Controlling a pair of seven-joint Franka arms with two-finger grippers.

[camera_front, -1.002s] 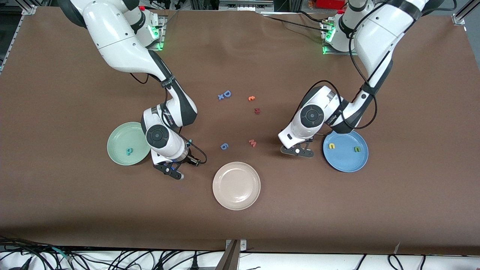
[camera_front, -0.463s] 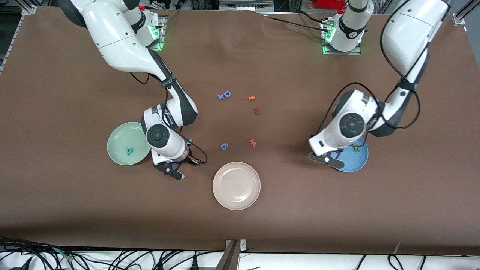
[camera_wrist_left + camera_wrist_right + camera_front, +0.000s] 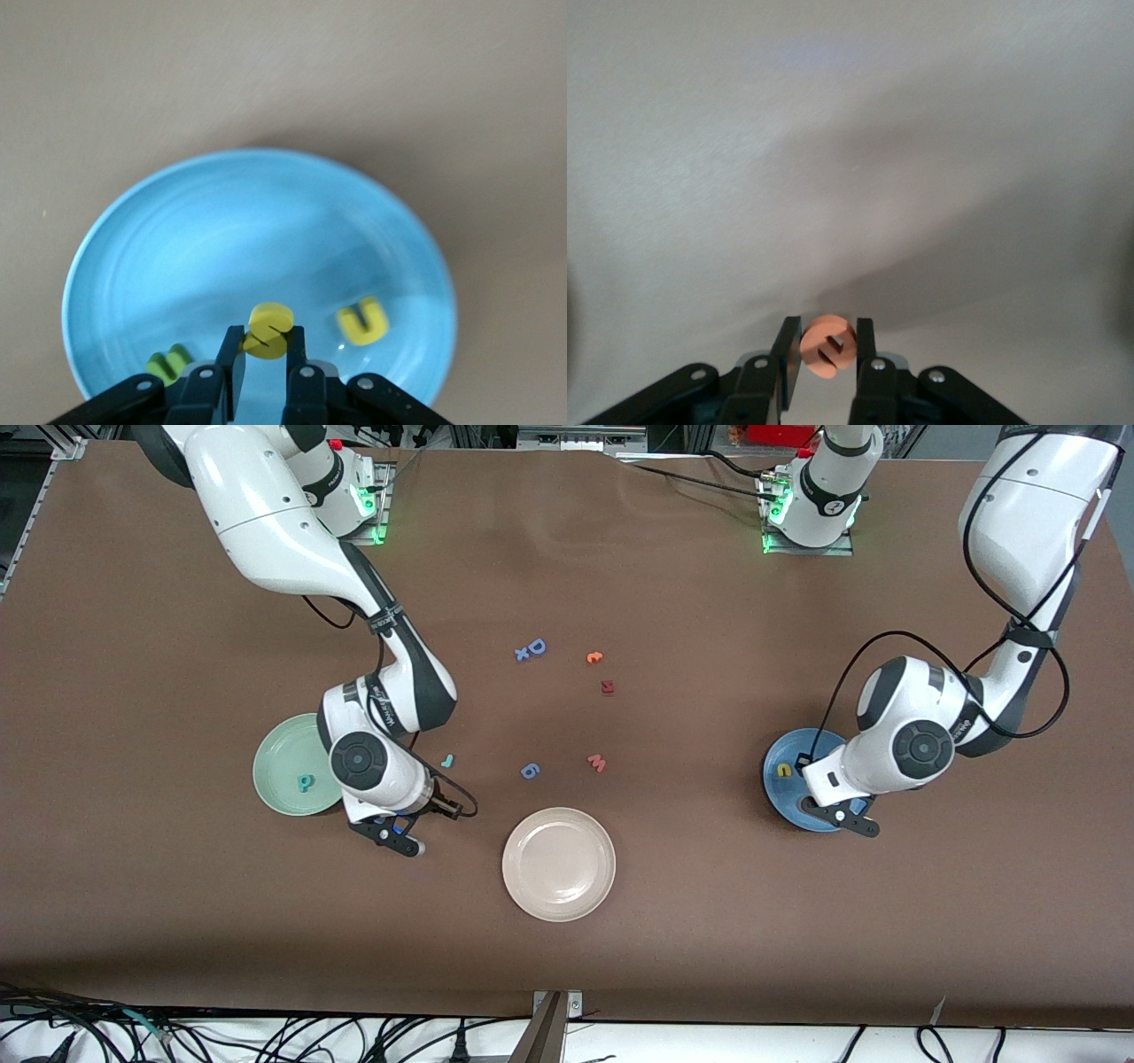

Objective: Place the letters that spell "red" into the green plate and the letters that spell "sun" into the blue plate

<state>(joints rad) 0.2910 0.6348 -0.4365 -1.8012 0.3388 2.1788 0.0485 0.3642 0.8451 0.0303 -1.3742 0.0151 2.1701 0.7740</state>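
The left gripper (image 3: 842, 815) hangs over the blue plate (image 3: 784, 793), near the plate's middle in the front view. In the left wrist view its fingers (image 3: 232, 363) are clamped on the yellow "s" (image 3: 267, 331), which is held above the plate's floor. Two letters already lie in the blue plate: the yellow arch-shaped letter (image 3: 784, 770) near its ten o'clock rim in the front view, and the olive-green arch-shaped letter (image 3: 168, 361), visible only from the left wrist camera because the arm hides it from the front.

The right gripper (image 3: 387, 834) is low over bare tabletop (image 3: 709, 921), just off the four o'clock side of the green plate (image 3: 279, 757). In the right wrist view its fingers (image 3: 788, 354) are pressed onto the orange "e" (image 3: 828, 347); whether the letter is lifted clear of the tabletop is hard to judge. The teal "d" (image 3: 305, 783) lies in the green plate, close to its center. The teal "r" (image 3: 447, 761) rests on the tabletop beside the right arm's wrist, outside the plate.

The cream-white plate (image 3: 558, 864) sits nearest the front camera. At its twelve o'clock lie a blue "6" (image 3: 529, 771) and a pink "w" (image 3: 596, 762), then a dark red letter (image 3: 607, 686), another orange letter (image 3: 594, 657) and two blue letters (image 3: 530, 649) touching each other.
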